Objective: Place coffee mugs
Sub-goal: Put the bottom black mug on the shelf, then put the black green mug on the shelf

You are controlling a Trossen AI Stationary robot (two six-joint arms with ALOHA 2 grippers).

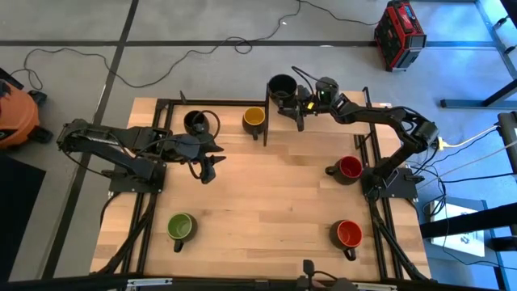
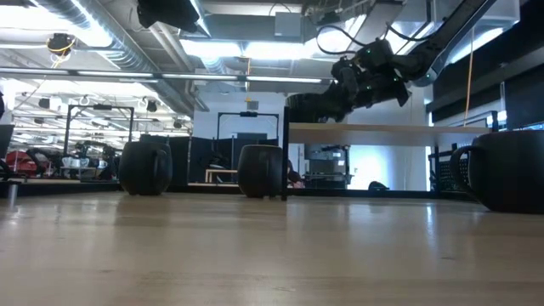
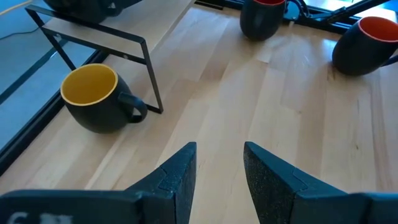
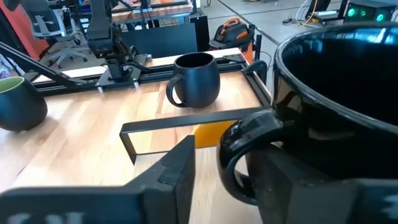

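Where the pale wooden tabletop (image 1: 266, 202) ends, grey concrete floor begins, with an orange vacuum (image 1: 14, 113) off one side and a red-and-black case (image 1: 399, 32) beyond the far corner; the low view looks past the table into a workshop with ceiling ducts and strip lights.

At the far edge stands a thin black metal shelf frame (image 1: 266, 121) topped by a light board, and everything else is placed from it. The right gripper (image 1: 296, 108) hangs at the frame's top, its fingers parting around the handle of a black-lined dark mug (image 4: 348, 106) (the mug fills most of the right wrist view). Just beside the frame, on the left arm's side, sits the yellow-lined dark mug (image 3: 93, 99), handle towards the table's middle. A second black mug (image 1: 197, 122) rests beyond the yellow-lined one on the left arm's side. The left gripper (image 3: 217, 174) hovers near that mug, over bare wood, fingers parted and holding nothing.

Farther from the frame are the red-lined mug (image 1: 348, 168), the orange-red-lined mug (image 1: 348, 234) and the green-lined mug (image 1: 180, 229), all well apart.

No writing is readable anywhere.
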